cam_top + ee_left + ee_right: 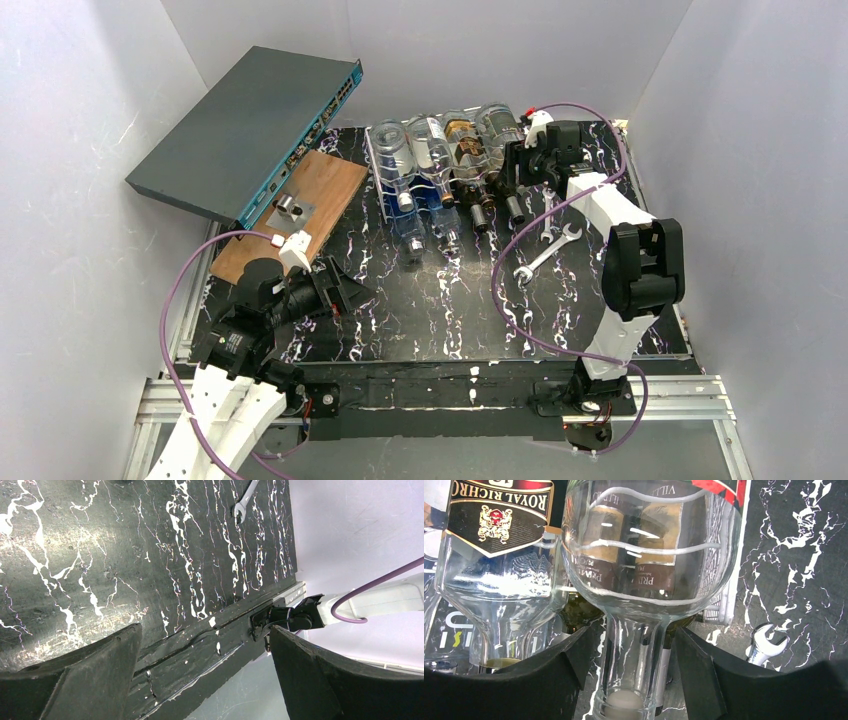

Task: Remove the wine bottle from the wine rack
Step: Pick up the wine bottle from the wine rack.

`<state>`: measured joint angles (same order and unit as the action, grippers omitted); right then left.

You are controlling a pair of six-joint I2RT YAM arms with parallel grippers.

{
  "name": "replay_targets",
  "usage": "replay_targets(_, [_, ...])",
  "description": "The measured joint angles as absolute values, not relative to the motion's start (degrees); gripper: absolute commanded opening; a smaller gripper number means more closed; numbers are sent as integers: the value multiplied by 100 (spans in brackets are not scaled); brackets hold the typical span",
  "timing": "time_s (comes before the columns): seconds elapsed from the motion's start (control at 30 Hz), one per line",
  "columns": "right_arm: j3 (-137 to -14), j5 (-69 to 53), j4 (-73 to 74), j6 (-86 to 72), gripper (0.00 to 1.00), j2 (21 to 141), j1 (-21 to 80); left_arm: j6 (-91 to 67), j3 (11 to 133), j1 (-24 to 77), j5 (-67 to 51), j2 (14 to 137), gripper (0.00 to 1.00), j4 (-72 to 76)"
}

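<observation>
The white wire wine rack (385, 195) stands at the back middle of the table with several bottles lying in it, necks toward me. My right gripper (517, 172) is at the rack's right end. In the right wrist view it (633, 640) is open, one finger on each side of the neck of a clear glass wine bottle (649, 545), with a small gap on both sides. This is the rightmost bottle (497, 125) in the top view. A rack wire (724, 607) shows under it. My left gripper (340, 290) is open and empty, high over the table's front left (205, 630).
A grey network switch (250, 130) leans at the back left above a wooden board (300, 215). A wrench (545, 252) lies right of the rack, also in the right wrist view (766, 642). A bottle with a black label (499, 540) lies left of the clear one.
</observation>
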<state>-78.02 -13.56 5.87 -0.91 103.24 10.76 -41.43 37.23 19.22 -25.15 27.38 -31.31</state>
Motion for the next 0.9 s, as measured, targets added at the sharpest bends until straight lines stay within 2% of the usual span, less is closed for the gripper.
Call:
replay_targets(0.6, [-8134, -1212, 720, -279, 59, 10549, 1094, -4165, 3723, 1922, -2515, 2731, 98, -3129])
replay_targets(0.73, [-8165, -1190, 760, -274, 45, 10549, 1096, -4165, 3723, 1922, -2515, 2731, 98, -3129])
replay_targets(0.9, [-8165, -1129, 823, -322, 15, 10549, 1100, -4165, 3723, 1922, -2515, 2731, 98, -3129])
